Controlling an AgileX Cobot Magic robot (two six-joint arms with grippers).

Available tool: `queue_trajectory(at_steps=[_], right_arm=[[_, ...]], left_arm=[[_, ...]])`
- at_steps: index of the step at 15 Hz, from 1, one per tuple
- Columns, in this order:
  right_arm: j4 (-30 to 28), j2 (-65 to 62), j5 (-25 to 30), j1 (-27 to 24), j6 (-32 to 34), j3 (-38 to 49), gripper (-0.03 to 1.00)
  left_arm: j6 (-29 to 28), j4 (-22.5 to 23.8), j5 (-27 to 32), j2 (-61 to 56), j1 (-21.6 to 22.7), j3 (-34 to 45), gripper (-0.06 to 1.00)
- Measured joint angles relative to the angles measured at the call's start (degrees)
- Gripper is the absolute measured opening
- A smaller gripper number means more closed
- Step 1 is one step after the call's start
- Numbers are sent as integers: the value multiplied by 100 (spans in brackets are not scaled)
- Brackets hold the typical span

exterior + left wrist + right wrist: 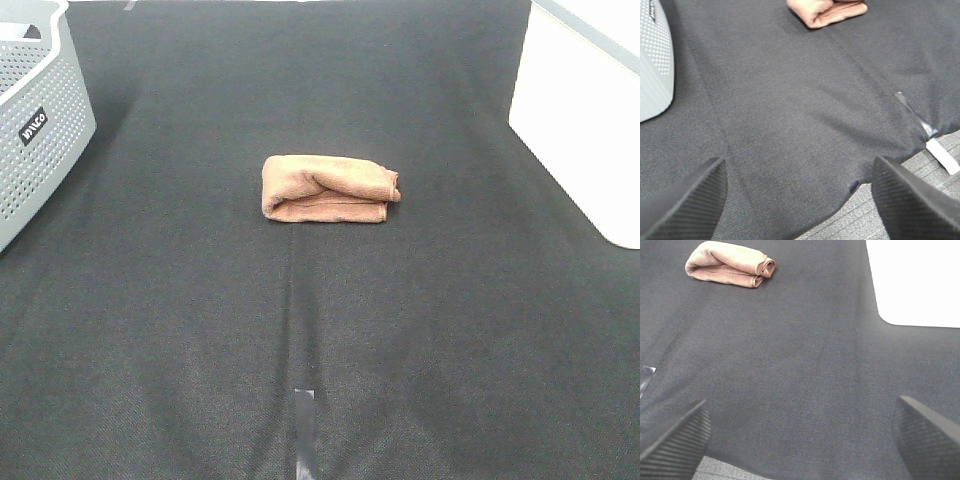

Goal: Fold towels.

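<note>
The brown towel (327,188) lies folded into a small thick bundle in the middle of the black cloth-covered table. It also shows in the left wrist view (827,11) and in the right wrist view (729,264). No arm or gripper appears in the exterior high view. My left gripper (799,200) is open and empty, held over the table's near edge, well back from the towel. My right gripper (800,440) is open and empty too, near the front edge and far from the towel.
A grey perforated basket (35,120) stands at the back left, also seen in the left wrist view (654,65). A white surface (590,110) borders the table at the right. A strip of tape (304,430) marks the front centre.
</note>
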Motion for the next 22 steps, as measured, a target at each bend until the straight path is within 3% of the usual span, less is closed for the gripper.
queue_trajectory(at_steps=[7, 14, 17, 22], right_arm=[[0, 0, 0, 0, 0, 0, 92], [11, 0, 0, -143, 0, 0, 92], [23, -57, -6, -710, 0, 6, 92], [23, -80, -6, -773, 0, 6, 92]], left_arm=[[11, 0, 0, 0, 34, 0, 76], [11, -11, -17, -458, 1742, 0, 76], [11, -17, -17, -470, 1822, 0, 76], [11, -17, -17, -470, 1822, 0, 76]])
